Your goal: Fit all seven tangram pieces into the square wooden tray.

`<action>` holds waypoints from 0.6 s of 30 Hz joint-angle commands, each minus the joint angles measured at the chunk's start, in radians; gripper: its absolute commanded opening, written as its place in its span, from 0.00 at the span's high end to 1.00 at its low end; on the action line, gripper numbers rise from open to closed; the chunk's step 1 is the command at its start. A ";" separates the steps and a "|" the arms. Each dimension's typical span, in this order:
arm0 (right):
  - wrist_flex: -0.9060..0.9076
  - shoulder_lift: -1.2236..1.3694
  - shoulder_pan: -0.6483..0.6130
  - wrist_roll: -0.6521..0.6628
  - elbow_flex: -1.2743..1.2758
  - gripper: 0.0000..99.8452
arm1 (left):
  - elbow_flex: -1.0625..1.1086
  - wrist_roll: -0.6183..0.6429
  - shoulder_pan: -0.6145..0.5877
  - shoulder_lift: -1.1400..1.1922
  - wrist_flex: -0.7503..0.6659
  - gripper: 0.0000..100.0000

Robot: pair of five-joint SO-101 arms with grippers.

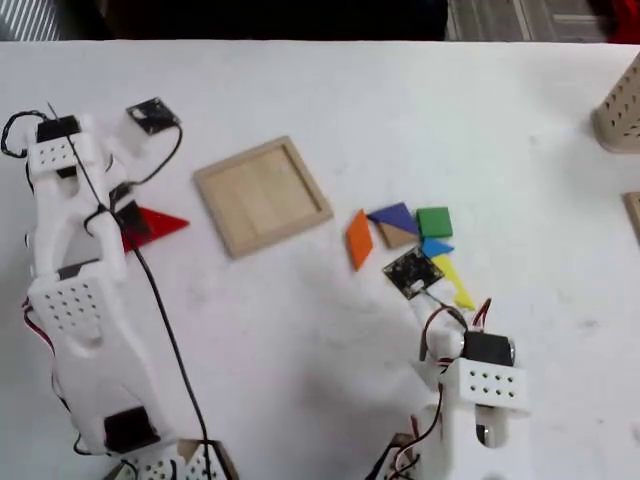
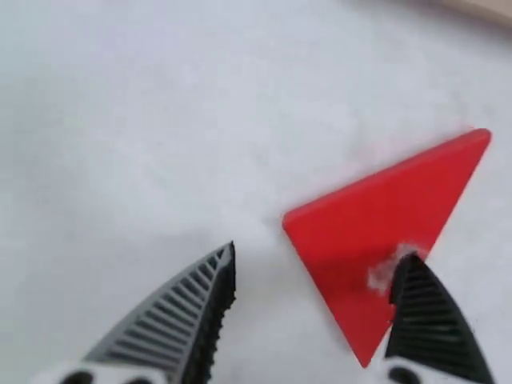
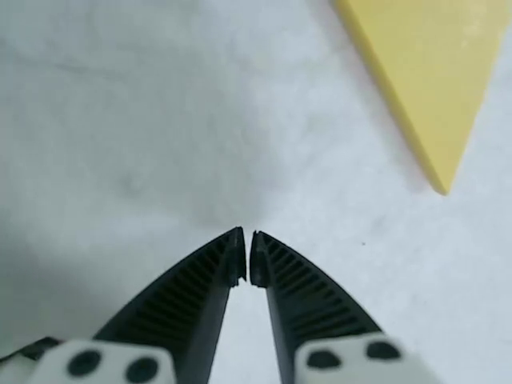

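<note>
**Lining up on the red triangle, tray yet to take a piece**

Starting at the left, my left gripper [image 2: 316, 262] is spread wide and low over the surface [image 1: 300, 340], with nothing in its hold. One ribbed finger [image 2: 424, 320] sits over the near edge of the red triangle [image 2: 376, 264] and the other [image 2: 184, 312] is over bare surface beside it. The triangle lies flat, well left of the tray. I read the wide spread as a straddle, set so the jaws can close across the piece's edges.

Next comes the square wooden tray [image 1: 263, 195], rotated a little against the edge of the surface and holding no pieces. It lies between the two arms, which I judge lets either one reach it.

Right of the tray, the other six pieces are bunched together. They are the orange parallelogram [image 1: 359, 240], the blue triangle [image 1: 395, 216], the brown triangle [image 1: 398, 236], the green square [image 1: 434, 221], the small blue triangle [image 1: 436, 247] and the yellow triangle [image 1: 455, 282]. Packed edge to edge like that, I expect they will be awkward to pinch one at a time.

My right gripper [image 3: 248, 260] is closed tip to tip and holds nothing. It is poised over bare surface near the yellow triangle without touching it. It looks parked there to keep out of the left arm's way.
</note>
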 commanded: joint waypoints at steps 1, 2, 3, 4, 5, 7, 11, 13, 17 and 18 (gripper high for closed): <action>-0.012 -0.015 -0.010 -0.005 -0.006 0.98 | -0.038 0.012 0.012 -0.062 -0.043 0.69; -0.012 -0.015 -0.010 -0.005 -0.006 0.98 | -0.035 0.012 0.010 -0.053 -0.048 0.69; -0.012 -0.015 -0.010 -0.005 -0.006 0.98 | -0.035 0.012 0.010 -0.039 -0.048 0.69; -0.012 -0.015 -0.010 -0.005 -0.006 0.98 | -0.037 0.012 0.010 -0.024 -0.046 0.69; -0.012 -0.015 -0.010 -0.005 -0.006 0.98 | -0.032 0.011 0.012 -0.010 -0.044 0.69; -0.012 -0.015 -0.010 -0.005 -0.006 0.98 | -0.029 0.009 0.013 0.021 -0.038 0.69; -0.012 -0.015 -0.010 -0.005 -0.006 0.98 | -0.029 0.005 0.019 0.070 0.008 0.69; -0.012 -0.015 -0.010 -0.005 -0.006 0.98 | -0.031 0.003 0.022 0.074 0.043 0.69; -0.012 -0.015 -0.010 -0.005 -0.006 0.98 | -0.037 -0.032 0.033 0.074 0.104 0.69; -0.012 -0.015 -0.010 -0.005 -0.006 0.98 | -0.032 -0.034 0.033 0.076 0.109 0.69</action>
